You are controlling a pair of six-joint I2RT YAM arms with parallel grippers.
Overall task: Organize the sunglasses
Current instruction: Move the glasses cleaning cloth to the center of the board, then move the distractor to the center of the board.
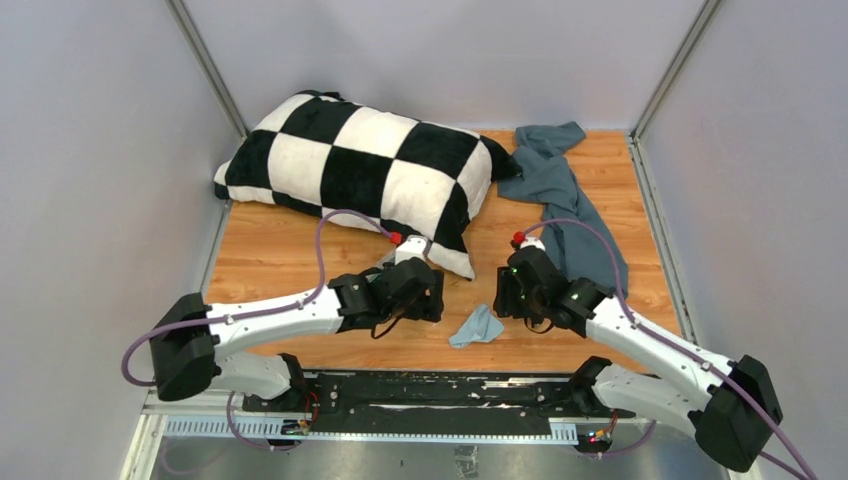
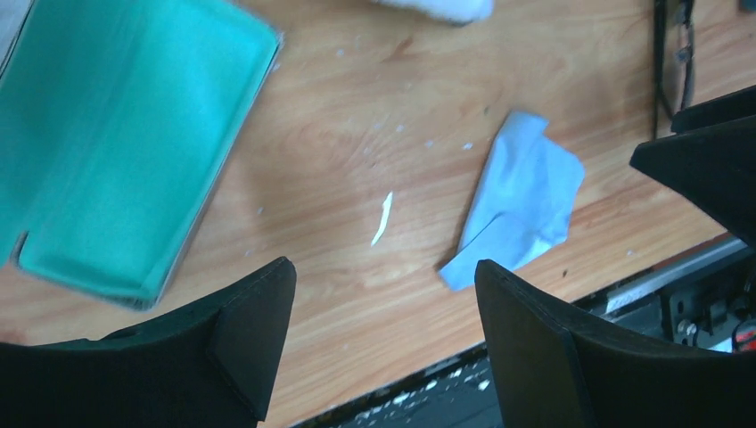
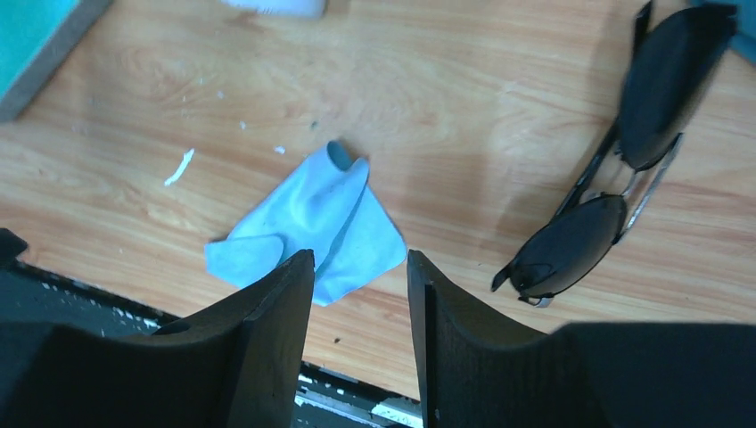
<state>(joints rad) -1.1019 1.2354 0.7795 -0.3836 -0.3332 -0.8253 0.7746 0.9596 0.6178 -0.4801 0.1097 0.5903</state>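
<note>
The sunglasses [image 3: 611,205] lie with long axis 1 to 7 o'clock in the right wrist view; left gripper [image 2: 383,330] and right gripper [image 3: 359,294] are both parted, empty.

sunglasses [image 3: 575,242]: one pair lying on the table [image 1: 290,255]
blue cloth [image 3: 312,223]: one lying there
open case [image 2: 125,134]: one lying there
checkered pillow [image 1: 360,165]: one sitting at the back
grey garment [image 1: 560,190]: one lying draped
long white scrap [image 2: 382,218]: one lying loose
arms: two reaching in, left arm [image 1: 270,318], right arm [image 1: 650,340]
tools: two showing, left tool [image 2: 383,285], right tool [image 3: 359,267]
</note>
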